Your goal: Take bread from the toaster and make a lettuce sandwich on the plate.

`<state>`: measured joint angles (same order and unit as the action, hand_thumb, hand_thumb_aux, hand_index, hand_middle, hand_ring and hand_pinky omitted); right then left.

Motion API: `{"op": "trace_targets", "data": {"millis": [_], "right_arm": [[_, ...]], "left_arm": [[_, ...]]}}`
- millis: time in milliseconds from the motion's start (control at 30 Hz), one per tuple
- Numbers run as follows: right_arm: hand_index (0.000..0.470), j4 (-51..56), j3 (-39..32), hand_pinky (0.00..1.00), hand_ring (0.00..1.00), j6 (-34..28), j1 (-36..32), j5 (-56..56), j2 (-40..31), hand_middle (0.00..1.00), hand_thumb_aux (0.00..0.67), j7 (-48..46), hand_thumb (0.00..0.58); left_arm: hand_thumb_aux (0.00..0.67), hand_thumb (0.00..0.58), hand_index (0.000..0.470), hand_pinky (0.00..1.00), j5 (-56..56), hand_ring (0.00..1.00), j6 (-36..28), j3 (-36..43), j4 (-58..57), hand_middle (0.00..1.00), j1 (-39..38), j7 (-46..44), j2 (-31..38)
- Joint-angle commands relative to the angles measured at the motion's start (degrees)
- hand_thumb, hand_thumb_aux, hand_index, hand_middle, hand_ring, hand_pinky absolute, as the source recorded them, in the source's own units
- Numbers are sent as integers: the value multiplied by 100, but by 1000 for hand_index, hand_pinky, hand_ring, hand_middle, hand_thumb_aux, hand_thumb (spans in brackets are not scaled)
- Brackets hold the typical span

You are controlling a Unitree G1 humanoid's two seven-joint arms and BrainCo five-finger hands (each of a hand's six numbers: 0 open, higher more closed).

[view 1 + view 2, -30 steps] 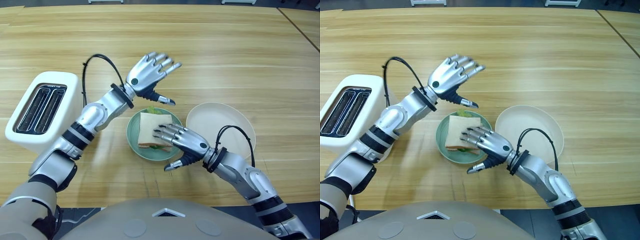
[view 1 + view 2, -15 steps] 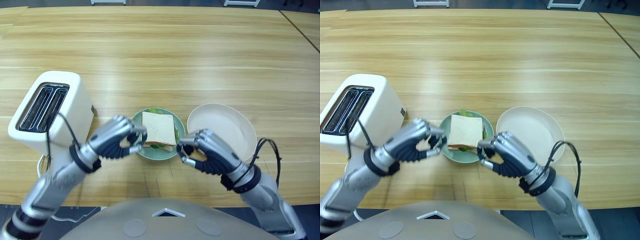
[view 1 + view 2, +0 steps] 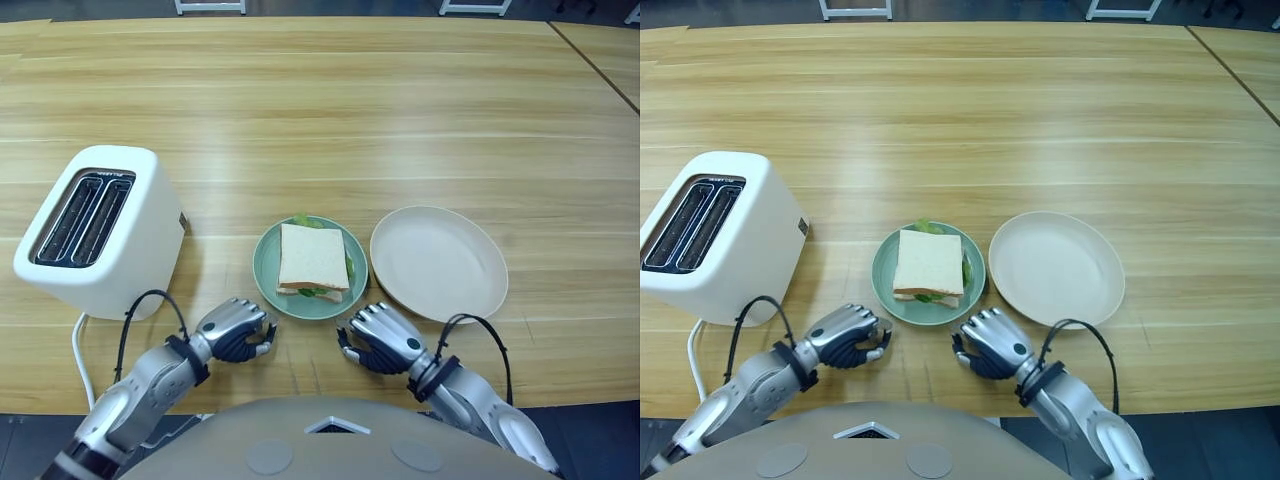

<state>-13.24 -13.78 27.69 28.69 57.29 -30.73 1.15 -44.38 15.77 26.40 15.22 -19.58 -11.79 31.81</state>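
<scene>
- the sandwich (image 3: 313, 260) lies flat in the middle of the green plate (image 3: 266, 283), with a white slice on top and lettuce (image 3: 303, 219) peeking out at the far edge and along the sides. this looks like the finished stack the task asks for.
- the toaster (image 3: 95, 228) stands well to the left of the plate. both of its slots (image 3: 85, 205) look dark and empty, which fits the bread now being on the plate.
- a cream plate (image 3: 440, 263) sits just right of the green one, bare, their rims nearly touching.
- the left hand (image 3: 236, 330) is at the near edge of the surface (image 3: 350, 110), just in front of the green plate's left side. its fingers are curled into a loose fist, holding nothing and clear of the plate.
- the right hand (image 3: 381, 339) mirrors it in front of the gap between the two plates, likewise curled in on itself and empty.
- whether either hand rests on the surface or hangs just above it cannot be told.
- with both hands low and off the food, the job seems done or all but done.
</scene>
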Motion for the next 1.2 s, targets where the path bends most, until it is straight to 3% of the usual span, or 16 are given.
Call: {"op": "trace_targets", "data": {"millis": [33,300,533,633,700,767,867,900,933,967,1000,1033,1067,1200], "right_arm": [[470,593,-341,1000,1000,-321,-552,442,93,1000,670,-32,580],[470,2002,-832,1000,1000,-576,-2642,506,383,1000,670,199,580],[470,4885,-1263,1000,1000,-779,-5121,327,1093,1000,670,792,580],[470,5782,-1348,1000,1000,-785,-5753,173,1282,1000,670,1048,580],[470,5634,-1339,1000,1000,-733,-5779,14,1162,1000,670,1064,580],[470,4866,-1206,1000,1000,-702,-5453,-178,837,1000,670,951,580],[470,2485,-538,1000,1000,-796,-4124,-700,212,1000,670,610,580],[470,1495,-156,1000,1000,-826,-3482,-950,87,1000,670,572,580],[282,714,167,1000,1000,-818,-2947,-1127,26,1000,402,612,487],[0,50,454,776,776,-780,-2415,-1310,5,776,0,643,0],[0,-466,727,541,541,-677,-1866,-1538,35,541,0,715,0],[0,-834,931,165,165,-581,-1404,-1702,73,165,0,772,0],[0,-1160,1123,0,0,-418,-913,-1820,106,0,0,875,0],[0,-1797,1771,0,0,358,716,-2395,479,0,0,1415,0]], "left_arm": [[670,580,470,1000,-401,1000,-131,345,-792,1000,533,-6,-346],[670,580,470,1000,-506,1000,-143,475,-2062,1000,2474,112,-968],[670,580,470,1000,-300,1000,29,406,-4916,1000,4794,498,-1399],[670,580,470,1000,-227,1000,165,440,-5711,1000,5269,702,-1506],[670,580,470,1000,-125,1000,252,399,-5514,1000,5200,649,-1371],[670,580,470,1000,18,1000,289,268,-4708,1000,4766,486,-1085],[670,580,470,1000,429,1000,138,-343,-2349,1000,3250,444,-597],[491,539,345,1000,565,1000,96,-578,-1574,1000,2693,489,-516],[21,36,15,137,706,137,119,-840,-821,137,2103,620,-507],[0,0,0,0,855,0,175,-1086,-174,0,1548,768,-551],[0,0,0,0,966,0,303,-1269,333,0,1030,948,-608],[0,0,0,0,1019,0,441,-1383,693,0,605,1114,-665],[0,0,0,0,1116,0,584,-1405,964,0,186,1241,-737],[0,0,0,0,1626,0,1288,-1545,1709,0,-1434,1771,-994]]}}
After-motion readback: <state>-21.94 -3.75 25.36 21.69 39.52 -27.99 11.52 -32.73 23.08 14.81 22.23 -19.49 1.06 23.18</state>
